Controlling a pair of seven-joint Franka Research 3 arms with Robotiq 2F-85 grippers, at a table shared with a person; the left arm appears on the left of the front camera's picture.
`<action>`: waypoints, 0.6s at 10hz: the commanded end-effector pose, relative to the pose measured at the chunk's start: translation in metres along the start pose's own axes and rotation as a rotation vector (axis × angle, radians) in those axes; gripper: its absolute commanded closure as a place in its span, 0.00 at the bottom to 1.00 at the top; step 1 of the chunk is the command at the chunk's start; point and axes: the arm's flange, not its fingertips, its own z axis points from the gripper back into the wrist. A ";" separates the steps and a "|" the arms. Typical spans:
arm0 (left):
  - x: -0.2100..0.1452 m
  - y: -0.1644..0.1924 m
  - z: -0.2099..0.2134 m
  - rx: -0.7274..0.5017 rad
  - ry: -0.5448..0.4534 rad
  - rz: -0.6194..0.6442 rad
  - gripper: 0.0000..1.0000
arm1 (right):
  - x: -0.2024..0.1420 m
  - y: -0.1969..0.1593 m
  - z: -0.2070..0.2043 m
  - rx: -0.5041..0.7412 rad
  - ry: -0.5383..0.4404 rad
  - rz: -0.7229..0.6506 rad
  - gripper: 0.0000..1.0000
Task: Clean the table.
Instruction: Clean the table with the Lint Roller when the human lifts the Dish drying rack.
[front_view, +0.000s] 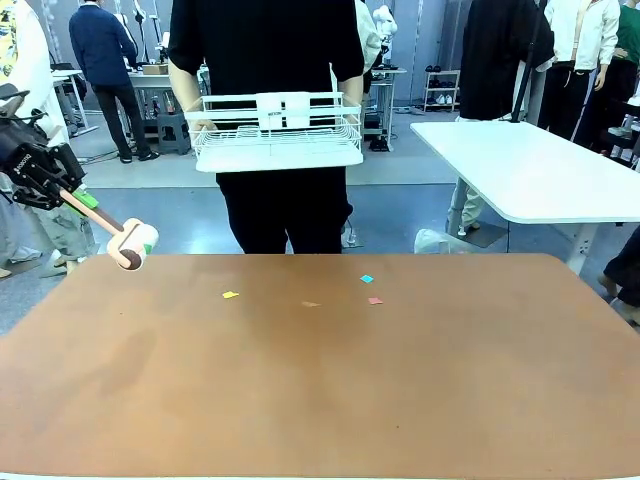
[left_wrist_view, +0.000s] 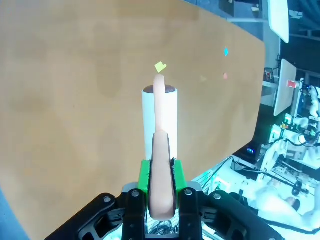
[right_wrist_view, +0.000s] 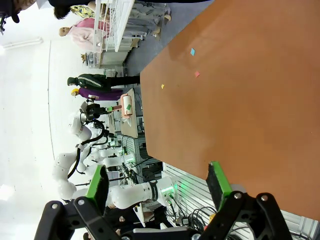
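**Roller aimed at the nearest scrap**

The reddish-brown table (front_view: 320, 400) spans the front view. A person stands at its far edge holding a white wire basket (front_view: 277, 132). Small paper scraps lie on the far half of the top: a yellow scrap (front_view: 230, 294) left of centre, and a cyan scrap (front_view: 367, 279) and a pink scrap (front_view: 375, 300) farther right.

The left gripper (front_view: 75, 197) hangs by the table's far-left corner, its jaws clamped on the handle of a lint roller (front_view: 133, 245). The roll seems to sit just above the surface, not on it.

In the left wrist view, handle and roll run in one line straight toward the yellow scrap, which lies just past the roll's tip. The sticky side would probably have to be laid flat and swept across that line.

The right gripper (right_wrist_view: 157, 182) stands wide apart and empty, off the table's edge and well away from the scraps. The left arm is the nearer one.
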 end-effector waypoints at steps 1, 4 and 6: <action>0.000 0.001 0.001 -0.002 -0.002 0.002 0.78 | -0.001 0.003 0.001 0.007 -0.002 0.004 0.00; 0.031 0.019 -0.043 -0.085 0.025 -0.084 0.78 | -0.001 0.003 0.001 0.007 -0.002 0.004 0.00; 0.045 0.028 -0.065 -0.067 0.016 -0.121 0.78 | -0.001 0.003 0.001 0.007 -0.002 0.004 0.00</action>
